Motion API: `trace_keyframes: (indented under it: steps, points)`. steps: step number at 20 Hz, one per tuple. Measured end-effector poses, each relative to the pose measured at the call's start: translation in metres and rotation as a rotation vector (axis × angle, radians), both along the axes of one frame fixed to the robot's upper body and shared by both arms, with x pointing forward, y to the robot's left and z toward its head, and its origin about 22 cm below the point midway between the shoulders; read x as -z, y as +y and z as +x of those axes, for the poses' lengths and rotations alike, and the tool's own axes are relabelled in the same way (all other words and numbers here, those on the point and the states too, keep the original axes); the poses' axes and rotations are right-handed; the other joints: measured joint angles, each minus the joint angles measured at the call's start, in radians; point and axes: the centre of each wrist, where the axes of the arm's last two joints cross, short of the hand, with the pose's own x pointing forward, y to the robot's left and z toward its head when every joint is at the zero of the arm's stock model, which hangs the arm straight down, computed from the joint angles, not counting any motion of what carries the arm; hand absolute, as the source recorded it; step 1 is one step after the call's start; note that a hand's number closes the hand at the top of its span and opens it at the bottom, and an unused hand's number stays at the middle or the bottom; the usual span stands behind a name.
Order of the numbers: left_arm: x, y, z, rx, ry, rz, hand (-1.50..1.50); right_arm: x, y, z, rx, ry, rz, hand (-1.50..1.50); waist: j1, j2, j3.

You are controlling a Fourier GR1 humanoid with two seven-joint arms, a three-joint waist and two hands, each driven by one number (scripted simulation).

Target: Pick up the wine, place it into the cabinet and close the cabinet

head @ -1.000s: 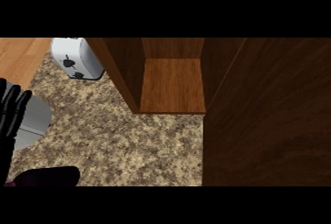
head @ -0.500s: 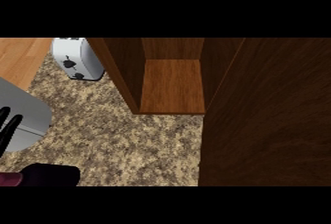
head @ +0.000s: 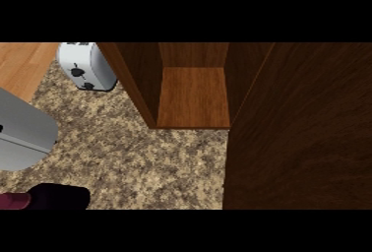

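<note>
Grey appliance (head: 22, 133) at the view's left edge, hand out of sight

Its grasp cannot be told. The wine bottle (head: 54, 197) is on the counter (head: 145, 162) just below the appliance; the open cabinet (head: 193, 96) stands well right.

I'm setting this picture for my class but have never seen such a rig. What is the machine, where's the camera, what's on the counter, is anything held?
The camera sits in a humanoid robot's head, looking steeply down at a kitchen counter. The grey shape at the left edge is an appliance; neither hand shows, so nothing is seen held. On the counter stand a white toaster, upper left, and an open wooden cabinet. The dark panel on the right appears to be its door. The dark wine bottle shows at the lower left edge, partly cut off.
</note>
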Motion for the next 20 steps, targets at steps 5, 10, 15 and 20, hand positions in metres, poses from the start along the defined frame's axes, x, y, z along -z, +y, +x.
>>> trace_keyframes:
  steps: [5, 10, 15, 20]
  points:
    - [-0.013, 0.001, 0.003, -0.016, 0.023, -0.022, -1.50, 0.002, 0.004, -0.003, -0.010, 0.016, 0.013, -1.50, 0.002, -0.004, 0.000]
    - [-0.020, 0.002, 0.005, -0.020, 0.036, -0.038, -1.50, -0.001, 0.007, -0.004, -0.013, 0.027, 0.007, -1.50, 0.000, -0.005, 0.000]
    - [-0.030, 0.006, 0.005, -0.048, 0.037, -0.046, -1.50, -0.002, 0.011, -0.004, -0.009, 0.027, 0.016, -1.50, 0.006, -0.009, 0.000]
    - [-0.041, 0.013, 0.005, -0.083, 0.001, -0.040, -1.50, -0.003, 0.013, -0.005, -0.003, 0.027, 0.013, -1.50, 0.005, -0.008, -0.001]
